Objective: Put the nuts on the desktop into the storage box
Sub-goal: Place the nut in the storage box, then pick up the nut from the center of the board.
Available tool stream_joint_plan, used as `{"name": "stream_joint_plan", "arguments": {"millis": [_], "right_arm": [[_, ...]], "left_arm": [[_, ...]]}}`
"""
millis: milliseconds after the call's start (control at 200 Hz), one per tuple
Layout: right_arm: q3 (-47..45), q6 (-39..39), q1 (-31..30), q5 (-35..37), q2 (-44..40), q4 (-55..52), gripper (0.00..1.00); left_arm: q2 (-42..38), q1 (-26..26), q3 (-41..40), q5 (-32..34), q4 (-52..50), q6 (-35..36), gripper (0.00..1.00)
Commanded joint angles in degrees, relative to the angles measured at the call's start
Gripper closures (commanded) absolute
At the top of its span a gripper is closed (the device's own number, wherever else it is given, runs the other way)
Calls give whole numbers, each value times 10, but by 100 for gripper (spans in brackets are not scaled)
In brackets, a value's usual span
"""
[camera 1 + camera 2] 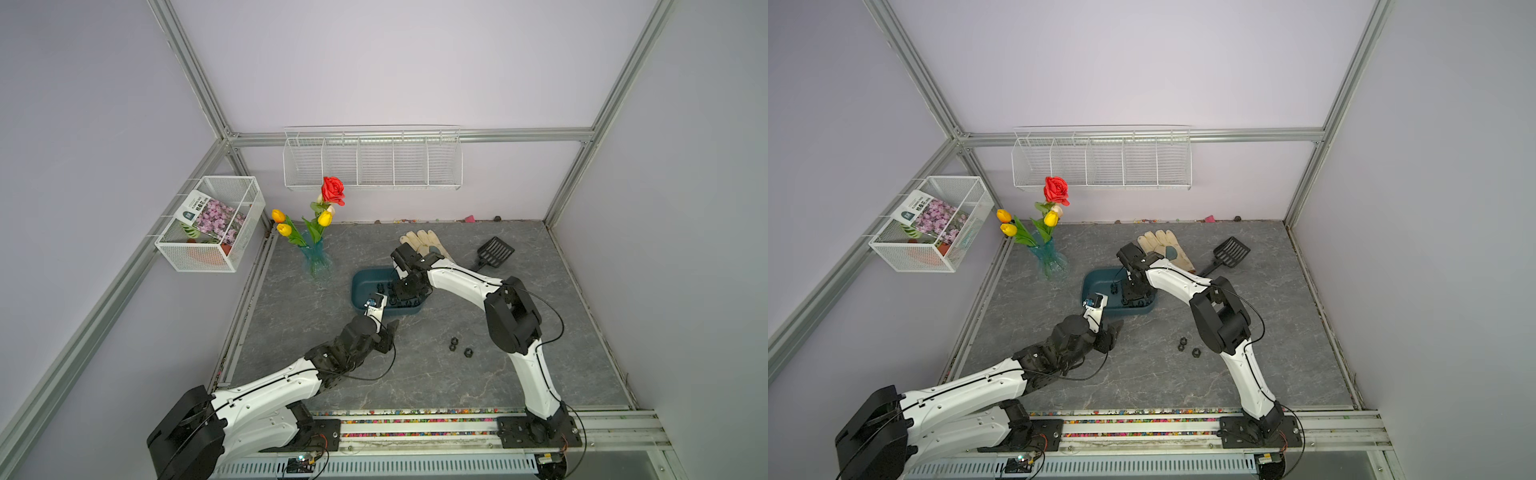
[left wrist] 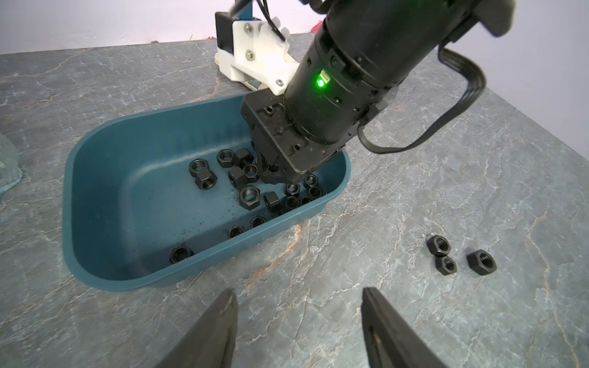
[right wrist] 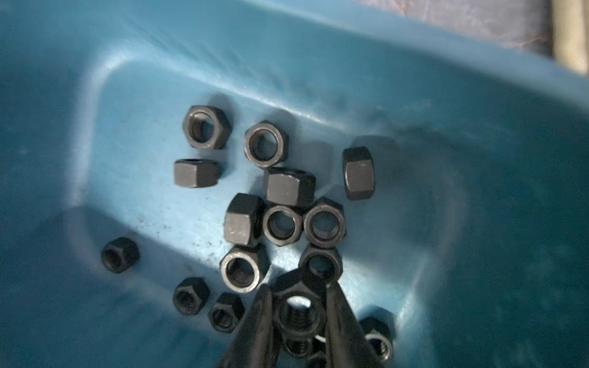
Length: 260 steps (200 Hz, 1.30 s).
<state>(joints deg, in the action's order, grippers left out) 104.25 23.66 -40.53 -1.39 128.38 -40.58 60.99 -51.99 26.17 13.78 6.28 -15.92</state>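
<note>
Both arms are attending the storage box point(image 2: 95, 197), mid-bench point(image 2: 350, 255). At its near side the left gripper point(image 2: 298, 291) is hovering, jaws spread and empty. Inside, the right gripper point(image 3: 298, 286) is pinching one nut point(image 3: 296, 318) in its jaws; release judged next. Three nuts point(image 2: 439, 245) are lying on the bench further right, awaiting pickup.

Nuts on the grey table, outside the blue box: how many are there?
3. The first nut touches the second nut; the third nut lies just beside them, all on the desktop, apart from the storage box. More may hide under the right arm.
</note>
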Motion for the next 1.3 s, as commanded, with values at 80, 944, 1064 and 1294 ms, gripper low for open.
{"name": "stream_joint_plan", "arguments": {"millis": [80,944,1064,1294], "right_arm": [[18,-5,5,-8,19,-12,77],[0,-5,-8,16,-60,-13,55],[-27,-3,-15,41,-119,-12,54],[-142,31,-17,116,-255,-13,53]], "left_arm": [[10,5,-7,-14,15,3,35],[3,5,32,-37,-37,4,35],[-20,3,28,-42,-35,7,35],[-49,-11,35,-61,-53,19,35]]}}
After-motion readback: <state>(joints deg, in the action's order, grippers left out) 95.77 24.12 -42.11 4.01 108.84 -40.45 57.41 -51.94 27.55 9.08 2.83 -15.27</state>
